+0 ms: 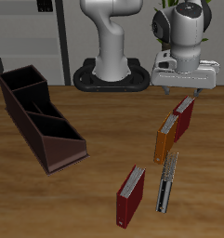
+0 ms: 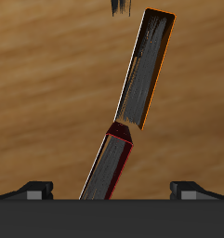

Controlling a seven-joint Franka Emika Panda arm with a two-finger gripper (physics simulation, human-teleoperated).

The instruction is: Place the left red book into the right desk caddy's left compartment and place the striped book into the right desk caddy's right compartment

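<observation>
From the exterior view, you are hovering the gripper (image 1: 182,90) above the left red book (image 1: 184,118), which is standing toward the table's (image 1: 95,177) back edge against the orange book (image 1: 164,138); the right desk caddy (image 1: 41,116) is waiting well apart. In the wrist view, the red spine is lying between spread fingers pinching nothing. Judging by this, you are reaching; next, descend squarely, then close.
</observation>
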